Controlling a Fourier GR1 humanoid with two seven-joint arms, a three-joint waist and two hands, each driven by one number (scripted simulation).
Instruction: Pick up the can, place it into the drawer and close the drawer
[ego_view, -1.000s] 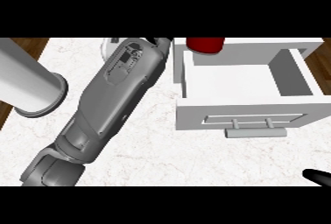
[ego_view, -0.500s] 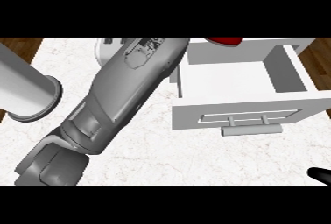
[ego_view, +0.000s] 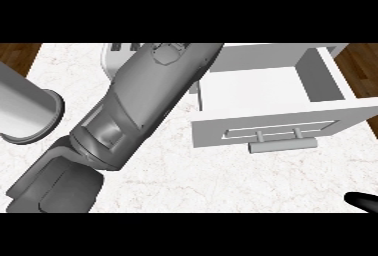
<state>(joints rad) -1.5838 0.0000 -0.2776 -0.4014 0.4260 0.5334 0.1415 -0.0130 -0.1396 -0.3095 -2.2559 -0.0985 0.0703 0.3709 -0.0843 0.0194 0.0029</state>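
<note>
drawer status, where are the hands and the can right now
Left forearm reaches past the view's top, hand out of view. Right hand just a tip at lower right. Drawer open, nothing showing inside. Can not in view.

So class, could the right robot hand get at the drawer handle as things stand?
Probably yes: the right robot hand shows at the lower right, with bare counter between it and the drawer handle.

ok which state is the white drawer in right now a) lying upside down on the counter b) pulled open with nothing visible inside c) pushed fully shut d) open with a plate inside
b: the drawer stands pulled out, handle toward the camera, and its visible floor is bare, though the left forearm hides one corner.
</note>
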